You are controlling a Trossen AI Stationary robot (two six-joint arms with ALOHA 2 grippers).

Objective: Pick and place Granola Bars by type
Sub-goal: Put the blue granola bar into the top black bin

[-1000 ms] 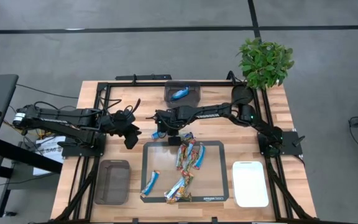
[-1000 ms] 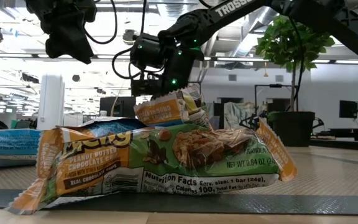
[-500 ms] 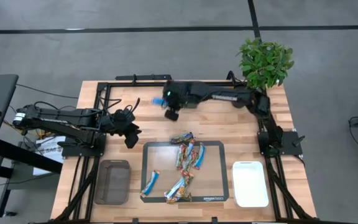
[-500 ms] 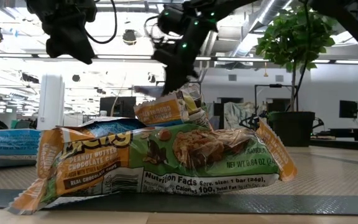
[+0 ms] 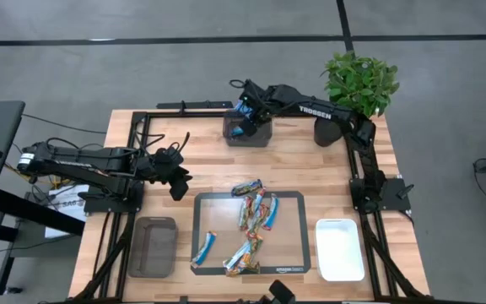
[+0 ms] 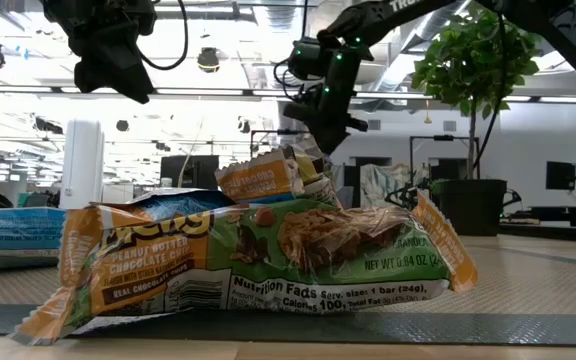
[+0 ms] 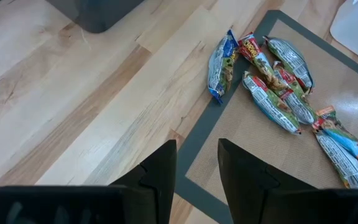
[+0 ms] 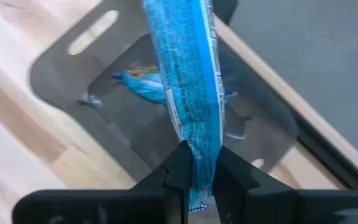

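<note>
My right gripper (image 5: 245, 118) hovers over the dark tray (image 5: 260, 139) at the table's far edge, shut on a blue granola bar (image 8: 188, 68). Another blue bar (image 8: 138, 87) lies flat on that tray's floor. Several more bars, multicoloured ones (image 5: 256, 207) and a blue one (image 5: 205, 247), lie on the brown mat (image 5: 298, 245). The left wrist view shows some of them (image 7: 272, 93). My left gripper (image 5: 178, 184) hangs open above the wood, left of the mat's far left corner, touching nothing. My right gripper pinches the blue bar between its two fingers near one end (image 8: 199, 149). The bar runs on past the fingertips, along the fingers. It is lifted clear, with its free end (image 8: 176, 12) above the dark tray.
A dark tray (image 5: 152, 245) sits left of the mat and a white tray (image 5: 340, 247) right of it. A potted plant (image 5: 359, 84) stands at the far right corner. A black frame (image 5: 142, 118) runs around the table.
My right gripper has lifted from the mat's far edge and swung toward the table's far edge, carrying the blue bar; it now hangs over the far dark tray. The bar has stayed in the fingers. The bars on the mat have not shifted.
</note>
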